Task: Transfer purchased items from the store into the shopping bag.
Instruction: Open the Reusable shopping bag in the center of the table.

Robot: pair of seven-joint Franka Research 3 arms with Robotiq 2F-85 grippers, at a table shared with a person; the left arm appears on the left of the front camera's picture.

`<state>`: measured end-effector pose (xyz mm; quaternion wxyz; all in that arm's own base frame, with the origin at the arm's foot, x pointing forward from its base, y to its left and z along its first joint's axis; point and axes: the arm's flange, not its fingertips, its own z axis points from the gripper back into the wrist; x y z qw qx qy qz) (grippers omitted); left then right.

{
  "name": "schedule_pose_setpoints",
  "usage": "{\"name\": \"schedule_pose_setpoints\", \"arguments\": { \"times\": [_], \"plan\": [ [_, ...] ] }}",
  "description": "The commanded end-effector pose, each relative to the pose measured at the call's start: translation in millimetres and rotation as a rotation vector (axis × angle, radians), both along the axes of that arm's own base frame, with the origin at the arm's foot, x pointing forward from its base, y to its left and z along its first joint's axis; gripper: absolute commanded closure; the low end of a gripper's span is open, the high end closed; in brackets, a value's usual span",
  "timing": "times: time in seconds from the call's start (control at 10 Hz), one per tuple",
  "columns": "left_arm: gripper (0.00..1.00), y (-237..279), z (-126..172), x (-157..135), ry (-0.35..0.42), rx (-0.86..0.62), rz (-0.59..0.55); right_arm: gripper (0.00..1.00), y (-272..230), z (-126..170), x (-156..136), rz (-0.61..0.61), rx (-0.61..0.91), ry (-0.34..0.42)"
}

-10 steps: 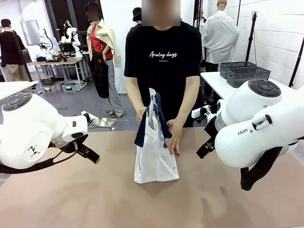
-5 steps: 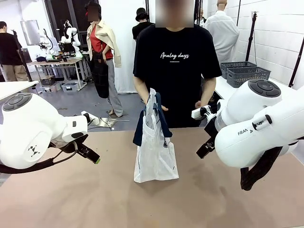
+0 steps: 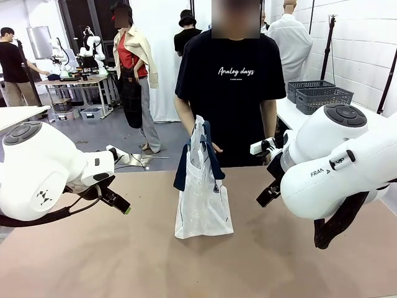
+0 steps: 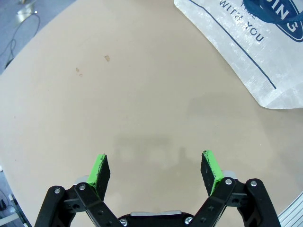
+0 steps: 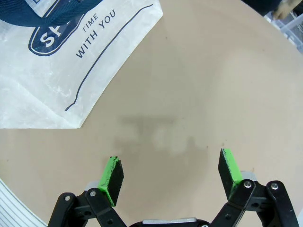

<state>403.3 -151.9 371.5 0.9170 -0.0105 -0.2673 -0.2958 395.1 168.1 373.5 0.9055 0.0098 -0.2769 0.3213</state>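
Two claws gape wide and empty above the tan bench: the left claw at nine o'clock, the right claw at three. Farther, toward twelve, the shopping bag stands upright on it, a person's hand near its navy handles.

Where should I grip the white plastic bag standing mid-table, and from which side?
Grip the dark navy strap handles draped over the top of the translucent white plastic shopping bag, probably coming down from above. The bag stands upright on its base. Its thin body looks limp and would likely crumple between the jaws, so the straps seem the firmest hold.
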Motion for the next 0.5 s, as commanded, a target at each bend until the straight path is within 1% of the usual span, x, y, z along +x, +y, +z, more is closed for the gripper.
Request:
{"name": "schedule_pose_setpoints", "arguments": {
  "times": [0.0, 0.4],
  "plan": [
    [0.0, 1.0, 0.0, 0.3, 0.0, -0.001, 0.002, 0.0, -0.1, 0.0, 0.0, 0.0, 0.0, 0.0],
    [0.0, 0.0, 0.0, 0.0, 0.0, 0.0, 0.0, 0.0, 0.0, 0.0, 0.0, 0.0, 0.0, 0.0]
  ]
}}
